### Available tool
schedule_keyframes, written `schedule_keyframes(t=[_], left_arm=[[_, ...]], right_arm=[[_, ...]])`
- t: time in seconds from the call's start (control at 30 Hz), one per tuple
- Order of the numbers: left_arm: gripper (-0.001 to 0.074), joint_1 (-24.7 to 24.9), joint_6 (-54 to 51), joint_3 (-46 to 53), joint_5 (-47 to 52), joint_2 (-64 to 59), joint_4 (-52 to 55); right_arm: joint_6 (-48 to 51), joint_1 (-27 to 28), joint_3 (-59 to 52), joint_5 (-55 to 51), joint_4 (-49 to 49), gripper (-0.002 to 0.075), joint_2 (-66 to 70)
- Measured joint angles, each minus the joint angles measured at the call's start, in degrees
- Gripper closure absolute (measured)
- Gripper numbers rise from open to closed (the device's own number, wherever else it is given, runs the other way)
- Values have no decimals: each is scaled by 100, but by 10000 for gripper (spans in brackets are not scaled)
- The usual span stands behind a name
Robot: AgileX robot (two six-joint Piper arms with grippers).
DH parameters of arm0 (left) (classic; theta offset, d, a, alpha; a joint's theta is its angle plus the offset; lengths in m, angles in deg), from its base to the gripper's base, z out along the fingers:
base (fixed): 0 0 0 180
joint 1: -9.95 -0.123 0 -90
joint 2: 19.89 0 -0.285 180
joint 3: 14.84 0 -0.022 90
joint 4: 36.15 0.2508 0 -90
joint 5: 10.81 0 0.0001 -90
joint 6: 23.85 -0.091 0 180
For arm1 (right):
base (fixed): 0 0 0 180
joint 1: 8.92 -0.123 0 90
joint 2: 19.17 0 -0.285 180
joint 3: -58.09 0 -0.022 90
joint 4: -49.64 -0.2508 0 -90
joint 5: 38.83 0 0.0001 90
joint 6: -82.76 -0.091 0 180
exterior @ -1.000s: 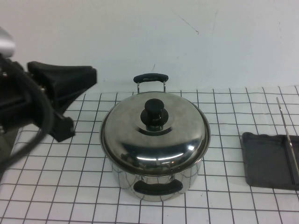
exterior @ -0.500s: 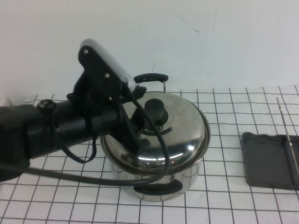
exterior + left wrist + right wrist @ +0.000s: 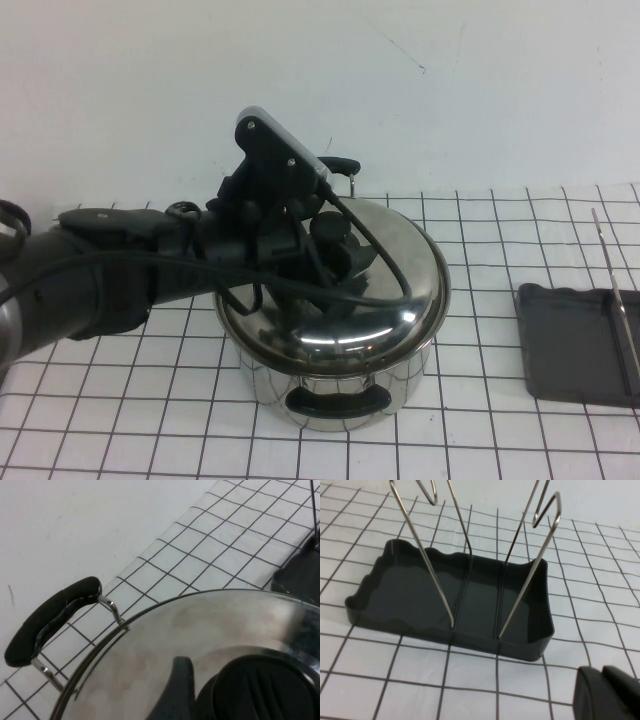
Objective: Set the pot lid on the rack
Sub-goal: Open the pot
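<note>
The shiny domed pot lid (image 3: 395,300) with its black knob (image 3: 338,235) sits on the steel pot (image 3: 400,385) at the table's middle. My left gripper (image 3: 330,248) is down at the knob, open, with its jaws on either side of it. In the left wrist view one finger (image 3: 179,685) shows beside the knob (image 3: 265,690) on the lid (image 3: 200,625). The rack, a dark grey tray (image 3: 570,340) with thin wire rods (image 3: 612,275), stands at the right edge. My right gripper (image 3: 602,695) is shut and empty, just in front of the rack's tray (image 3: 405,595).
The pot's far black handle (image 3: 330,165) sticks out behind the left gripper, and it also shows in the left wrist view (image 3: 45,625). The near handle (image 3: 335,402) faces me. A white wall stands close behind the pot. The table has a black grid pattern.
My left arm has swung in from the left across the pot, and its gripper has come down onto the lid's knob. The lid, the pot and the rack have not moved.
</note>
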Motion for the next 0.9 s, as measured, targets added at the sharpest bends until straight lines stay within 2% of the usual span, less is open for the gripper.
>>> schedule_keyframes(t=[0.2,0.27,0.33,0.43,0.9], left_arm=[[150,0,24,-210,-58,-336,-46],[185,0,78,-249,-33,-382,-81],[254,0,189,-260,-6,-422,-108],[418,0,276,-272,42,-445,-178],[420,-9,133,-360,147,-87,-7]], right_arm=[[0,0,0,0,0,708,0],[0,0,0,0,0,708,0],[0,0,0,0,0,708,0],[0,0,0,0,0,708,0],[0,0,0,0,0,708,0]])
